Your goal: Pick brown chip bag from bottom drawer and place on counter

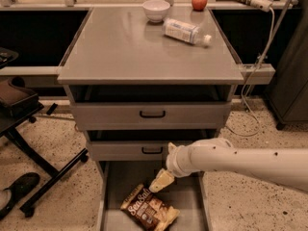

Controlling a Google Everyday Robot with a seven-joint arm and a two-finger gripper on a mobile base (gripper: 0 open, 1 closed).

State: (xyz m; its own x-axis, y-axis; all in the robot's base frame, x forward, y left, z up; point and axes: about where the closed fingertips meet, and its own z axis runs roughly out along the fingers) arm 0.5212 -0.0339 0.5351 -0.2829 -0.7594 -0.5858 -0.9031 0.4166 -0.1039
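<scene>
The brown chip bag (149, 211) lies flat in the open bottom drawer (111, 186), near its front, with the "Sea Salt" script facing up. My gripper (160, 181) comes in from the right on the white arm (240, 159). It hangs just above the bag's upper right end, close to it, and I cannot tell whether it touches. The grey counter (130, 47) is the cabinet top above the drawers.
On the counter's far end stand a white bowl (156, 9), a lying clear bottle (185, 32) and a red apple (199, 1). Two shallower drawers with black handles (152, 113) stick out slightly above the bottom drawer. A black stand (29, 148) is at left.
</scene>
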